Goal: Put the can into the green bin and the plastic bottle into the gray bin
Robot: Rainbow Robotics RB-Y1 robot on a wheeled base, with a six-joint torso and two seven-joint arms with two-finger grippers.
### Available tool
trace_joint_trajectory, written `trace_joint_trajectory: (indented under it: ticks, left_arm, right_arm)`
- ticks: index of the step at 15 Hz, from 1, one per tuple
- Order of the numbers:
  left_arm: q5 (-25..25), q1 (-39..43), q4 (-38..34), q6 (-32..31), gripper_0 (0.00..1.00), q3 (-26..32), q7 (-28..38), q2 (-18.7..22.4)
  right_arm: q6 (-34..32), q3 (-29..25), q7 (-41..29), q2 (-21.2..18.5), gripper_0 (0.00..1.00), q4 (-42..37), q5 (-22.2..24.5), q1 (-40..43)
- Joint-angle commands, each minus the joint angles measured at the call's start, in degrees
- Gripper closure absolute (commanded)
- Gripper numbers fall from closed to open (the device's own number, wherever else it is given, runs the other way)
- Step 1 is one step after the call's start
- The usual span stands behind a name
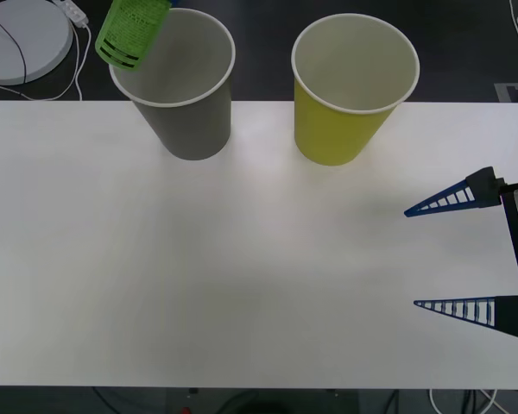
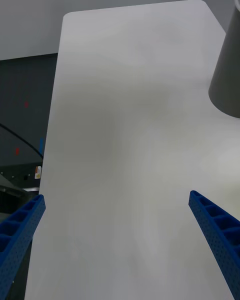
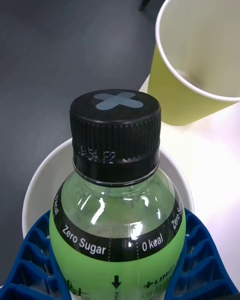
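Observation:
The plastic bottle [image 1: 131, 33], bright green with a black cap [image 3: 116, 130], hangs tilted over the far left rim of the gray bin [image 1: 186, 82]. My left gripper [image 3: 117, 252] is shut on its body, and the gray bin's white rim [image 3: 37, 180] shows right beneath it. To the right of the gray bin stands the green bin [image 1: 350, 86], upright, also seen past the cap as the green bin [image 3: 200, 55]. My right gripper [image 1: 410, 259] waits open over the table's right side, with nothing between its fingers [image 2: 215, 230]. The can is out of view.
Both bins stand near the far edge of the white table [image 1: 242, 285]. A white round device [image 1: 22, 39] with a cable lies beyond that edge at the far left. The gray bin's wall [image 2: 227, 80] borders the right wrist view.

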Motion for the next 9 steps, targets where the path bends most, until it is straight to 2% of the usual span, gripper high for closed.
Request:
trace_joint_trajectory:
  ticks: [1, 5, 6, 7, 9]
  left_arm:
    - [-0.06, 0.0, 0.17, 0.84, 1.0, 0.01, -0.08, -0.32]
    - [-0.06, 0.0, 0.35, 1.45, 0.99, 0.01, -0.34, -0.41]
    - [-0.15, 0.0, 0.43, 1.45, 0.67, 0.01, -0.43, -0.5]
    - [-0.15, 0.0, 0.43, 1.54, 0.0, 0.01, -0.43, -0.41]
    - [-0.15, 0.0, 0.52, 1.63, 0.0, 0.01, -0.43, -0.41]
  right_arm:
    - [0.0, 0.0, 0.0, 0.0, 0.0, 0.0, 0.0, 0.0]
    - [0.0, 0.0, 0.0, 0.0, 0.0, 0.0, 0.0, 0.0]
    - [0.0, 0.0, 0.0, 0.0, 0.0, 0.0, 0.0, 0.0]
    - [0.0, 0.0, 0.0, 0.0, 0.0, 0.0, 0.0, 0.0]
    - [0.0, 0.0, 0.0, 0.0, 0.0, 0.0, 0.0, 0.0]
